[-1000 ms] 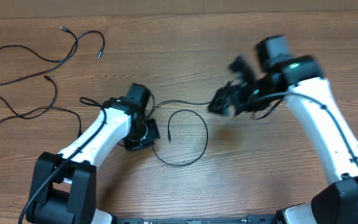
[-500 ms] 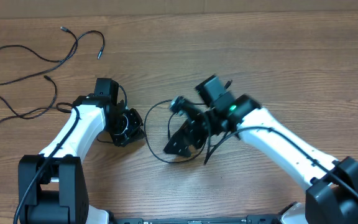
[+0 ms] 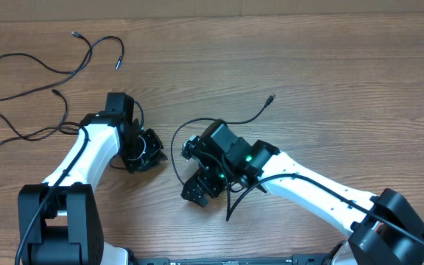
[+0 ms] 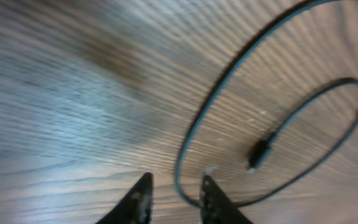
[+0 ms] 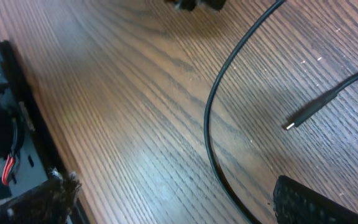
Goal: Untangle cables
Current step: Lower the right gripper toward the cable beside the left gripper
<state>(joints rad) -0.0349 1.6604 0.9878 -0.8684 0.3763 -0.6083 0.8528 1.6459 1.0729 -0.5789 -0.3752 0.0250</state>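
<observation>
overhead: two cables (image 3: 50, 71) lie sprawled at the table's (image 3: 344, 66) far-left corner, and a third cable (image 3: 234, 120) curls mid-table, its plug end pointing off to the right. left gripper (image 4: 174, 186) hovers low, its fingertips a narrow gap apart with nothing pinched, and that cable's loop curves just past the tips. right gripper (image 5: 173, 193) sits over the same loop with jaws spread wide, the cable lying on the wood between them, untouched.
</observation>
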